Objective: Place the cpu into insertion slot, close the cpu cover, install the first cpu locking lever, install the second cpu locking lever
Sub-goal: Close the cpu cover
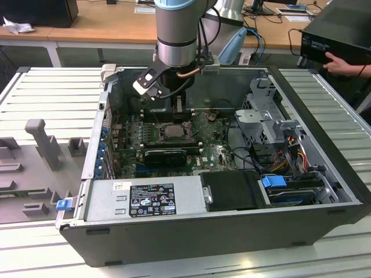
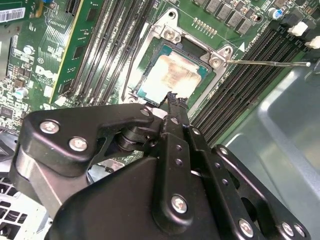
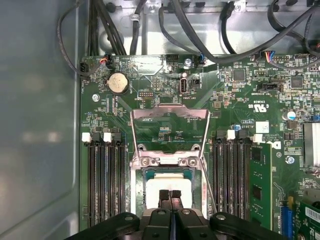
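The cpu [image 3: 167, 186] lies flat in the insertion slot [image 3: 136, 175] with its pale metal face up; the second wrist view also shows the cpu [image 2: 172, 75]. The cpu cover [image 3: 170, 113], a thin silvery frame, is swung open away from the socket, and green board shows through its window. A thin lever rod [image 3: 210, 175] stands free beside the socket, sticking out sideways as a lever rod [image 2: 265, 62] in the second wrist view. My gripper [image 3: 169, 196] is shut, fingertips together just over the chip's near edge, with nothing between them. In the exterior view the gripper [image 1: 179, 108] hangs above the insertion slot [image 1: 174, 130].
Long black RAM slots [image 3: 105, 180] flank the socket on both sides. Cable bundles [image 3: 200, 30] run along the case wall. A black graphics card [image 1: 165, 155], power supply [image 1: 145, 200] and drive cage [image 1: 269, 119] crowd the case. A person's hand [image 1: 342, 62] holds a black box at the exterior view's right.
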Robot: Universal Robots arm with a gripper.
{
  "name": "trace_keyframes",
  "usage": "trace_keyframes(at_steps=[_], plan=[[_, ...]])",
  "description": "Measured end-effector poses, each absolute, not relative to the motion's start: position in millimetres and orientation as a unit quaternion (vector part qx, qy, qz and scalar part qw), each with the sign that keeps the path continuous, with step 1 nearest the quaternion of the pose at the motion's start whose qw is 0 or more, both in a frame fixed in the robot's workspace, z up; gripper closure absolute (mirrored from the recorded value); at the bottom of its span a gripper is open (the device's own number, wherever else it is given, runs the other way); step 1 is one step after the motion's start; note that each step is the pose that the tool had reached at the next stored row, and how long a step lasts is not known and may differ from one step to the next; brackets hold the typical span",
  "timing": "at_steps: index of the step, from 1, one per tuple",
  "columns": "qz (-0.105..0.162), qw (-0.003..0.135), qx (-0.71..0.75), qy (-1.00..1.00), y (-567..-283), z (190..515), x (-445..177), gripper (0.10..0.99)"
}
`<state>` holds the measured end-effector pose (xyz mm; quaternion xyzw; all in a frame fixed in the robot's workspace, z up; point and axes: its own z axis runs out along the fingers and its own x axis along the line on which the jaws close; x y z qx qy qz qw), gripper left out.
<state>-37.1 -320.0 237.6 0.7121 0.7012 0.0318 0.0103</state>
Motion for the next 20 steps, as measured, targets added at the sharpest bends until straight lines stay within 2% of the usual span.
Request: trace_keyframes(at_steps=[20], plan=[[0.032, 0.01, 0.712, 0.701, -319.9, 254.1, -37.1, 0.98]])
